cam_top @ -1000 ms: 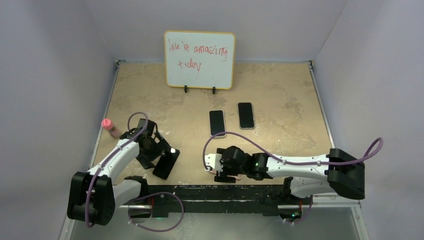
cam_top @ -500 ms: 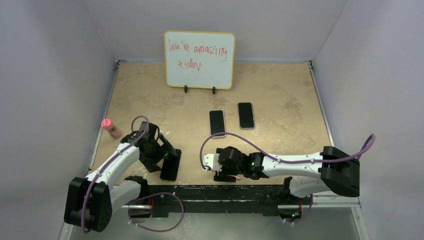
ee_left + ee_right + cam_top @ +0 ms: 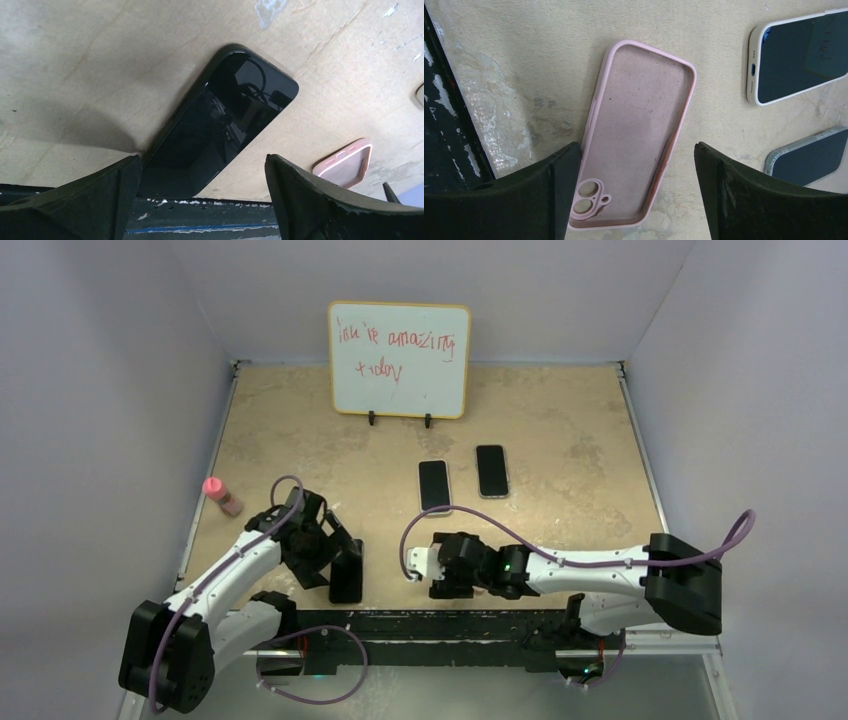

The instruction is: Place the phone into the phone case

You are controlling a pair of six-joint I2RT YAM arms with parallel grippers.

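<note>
the black phone point(image 3: 222, 122) lies flat and screen up on the table point(image 3: 90, 60). its near end is right at the table's near edge, where the black rail point(image 3: 200, 220) runs. the left gripper point(image 3: 200, 162) hangs over that end with its jaws spread wide and pinching nothing. the phone's near corner sits between the fingers point(image 3: 90, 200). the left-hand finger in the wrist view is just beside the phone's long edge, and whether it touches cannot be told. the phone's far end points out over bare tabletop.

the pink phone case point(image 3: 639, 130) lies to the right of the phone, open side up, with its camera cutout at the right-hand end. it sits slightly skewed, with one long edge near the rail and not on it. the right gripper point(image 3: 636, 150) hovers above it with its jaws spread wider than the case, one finger on each side, gripping nothing.

in the top view a stretch of bare tabletop separates the phone and the case, both close to the near edge. farther out, a white-edged phone point(image 3: 799, 55) and a grey-edged phone point(image 3: 811, 157) lie side by side, apart from the case. a whiteboard point(image 3: 400, 360) stands at the far edge. a pink-capped bottle point(image 3: 220, 495) stands by the left edge, apart from the left arm.
</note>
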